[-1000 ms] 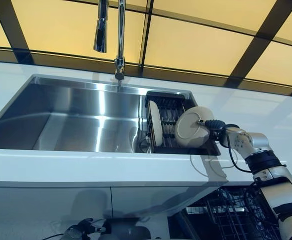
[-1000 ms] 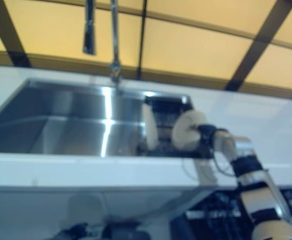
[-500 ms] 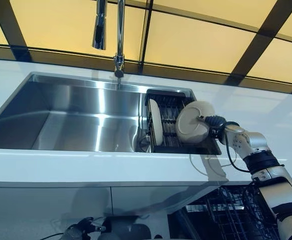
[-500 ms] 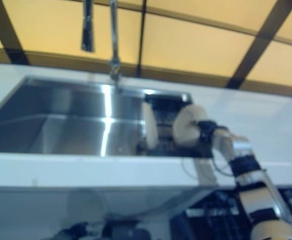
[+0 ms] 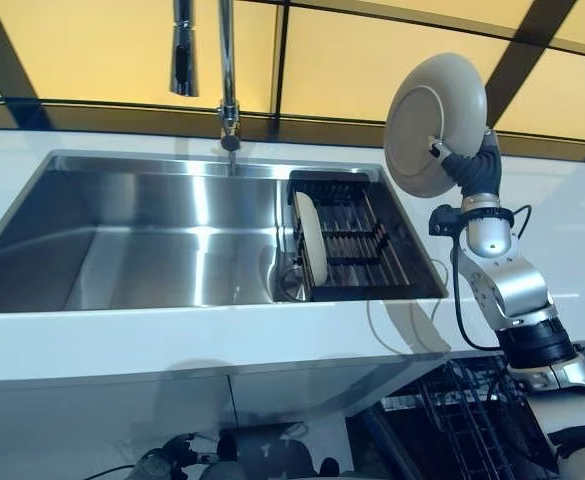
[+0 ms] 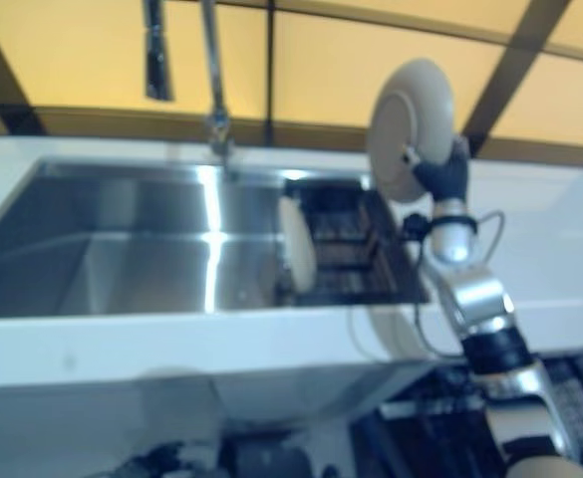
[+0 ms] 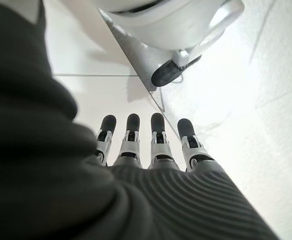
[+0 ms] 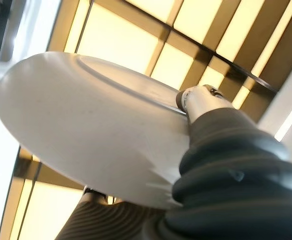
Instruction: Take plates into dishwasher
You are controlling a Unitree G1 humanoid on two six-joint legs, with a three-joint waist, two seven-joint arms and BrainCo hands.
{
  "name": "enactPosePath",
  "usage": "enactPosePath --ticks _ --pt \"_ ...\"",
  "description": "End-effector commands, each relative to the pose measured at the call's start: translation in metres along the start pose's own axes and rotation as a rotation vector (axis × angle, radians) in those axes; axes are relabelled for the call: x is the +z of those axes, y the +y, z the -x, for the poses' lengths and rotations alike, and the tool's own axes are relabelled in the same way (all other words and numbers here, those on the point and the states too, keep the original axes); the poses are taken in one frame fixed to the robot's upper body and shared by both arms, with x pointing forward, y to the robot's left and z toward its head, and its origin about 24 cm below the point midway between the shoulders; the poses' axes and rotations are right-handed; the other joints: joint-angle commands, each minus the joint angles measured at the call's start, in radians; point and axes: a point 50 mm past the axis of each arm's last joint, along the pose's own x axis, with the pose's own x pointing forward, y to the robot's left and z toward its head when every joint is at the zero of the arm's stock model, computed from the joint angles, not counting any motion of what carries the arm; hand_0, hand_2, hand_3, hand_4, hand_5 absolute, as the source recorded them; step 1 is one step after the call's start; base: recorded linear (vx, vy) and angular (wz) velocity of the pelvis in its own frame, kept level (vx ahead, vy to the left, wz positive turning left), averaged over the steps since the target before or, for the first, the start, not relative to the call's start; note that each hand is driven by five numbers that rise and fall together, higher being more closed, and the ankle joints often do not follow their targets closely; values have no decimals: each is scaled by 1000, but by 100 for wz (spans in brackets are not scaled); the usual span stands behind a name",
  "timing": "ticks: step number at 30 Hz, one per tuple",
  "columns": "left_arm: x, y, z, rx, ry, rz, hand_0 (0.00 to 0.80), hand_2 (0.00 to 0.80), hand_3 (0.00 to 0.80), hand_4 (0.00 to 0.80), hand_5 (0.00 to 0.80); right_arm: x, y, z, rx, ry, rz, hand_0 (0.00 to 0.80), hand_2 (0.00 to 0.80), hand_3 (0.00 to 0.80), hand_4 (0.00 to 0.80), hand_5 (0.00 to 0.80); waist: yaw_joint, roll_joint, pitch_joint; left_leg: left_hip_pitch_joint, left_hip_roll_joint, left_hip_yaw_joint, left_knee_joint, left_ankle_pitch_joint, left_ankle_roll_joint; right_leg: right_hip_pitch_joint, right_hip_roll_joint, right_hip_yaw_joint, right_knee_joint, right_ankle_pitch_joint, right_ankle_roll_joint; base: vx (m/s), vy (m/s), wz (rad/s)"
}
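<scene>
My right hand (image 5: 471, 168) is shut on a cream plate (image 5: 437, 125) and holds it high, tilted on edge, above the white counter just right of the sink. In the right wrist view my thumb (image 8: 200, 100) presses on the plate (image 8: 86, 130) near its rim. A second cream plate (image 5: 309, 250) stands upright at the left end of the black rack (image 5: 362, 245) in the sink's right part. My left hand (image 7: 155, 150) shows in its wrist view and at the bottom of the eye views, hanging low over the floor with straight fingers and holding nothing.
The steel sink (image 5: 142, 240) lies left of the rack, with a tall faucet (image 5: 224, 70) behind it. The white counter (image 5: 172, 335) runs along the front. A dark wire dishwasher rack (image 5: 472, 430) shows below the counter at the lower right. A white wheeled base (image 7: 170, 75) stands near my left hand.
My right hand has lifted the plate out of the rack area, up and slightly right, from sink level to well above the counter. The other plate has stayed in the rack.
</scene>
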Motion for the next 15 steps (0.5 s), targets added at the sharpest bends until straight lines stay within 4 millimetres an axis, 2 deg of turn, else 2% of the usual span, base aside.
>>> enactPosePath --ticks 1,6,11,13,15 --pt "5 0 -2 -6 -6 -92 0 0 0 0 0 47 -28 -8 -128 -246 -40 800 800 800 800 800 -20 38 -1 52 -64 7 7 -188 56 -122 -71 -16 71 170 88 -96 18 -43" --pt "2 11 -1 37 14 -37 0 0 0 0 0 49 -40 1 -150 -287 -79 800 800 800 800 800 -34 38 7 42 -40 84 7 -176 56 -137 -102 -67 106 190 92 -113 -30 -61" --pt "5 16 -1 53 -17 -28 0 0 0 0 0 46 -59 10 -192 -314 -77 800 800 800 800 800 -43 41 1 28 -8 134 7 -167 59 -82 -129 -63 135 156 85 -115 -152 -58" --pt "10 20 -1 61 -39 -19 0 0 0 0 0 45 -66 14 -193 -320 -67 800 800 800 800 800 -46 41 -3 17 8 147 7 -155 54 -55 -124 -53 127 126 83 -123 -228 -30" --pt "18 25 -1 76 -66 6 0 0 0 0 0 44 -70 16 -190 -325 -53 800 800 800 800 800 -48 39 -4 2 30 167 7 -141 43 -42 -105 -63 89 94 79 -132 -269 -63"
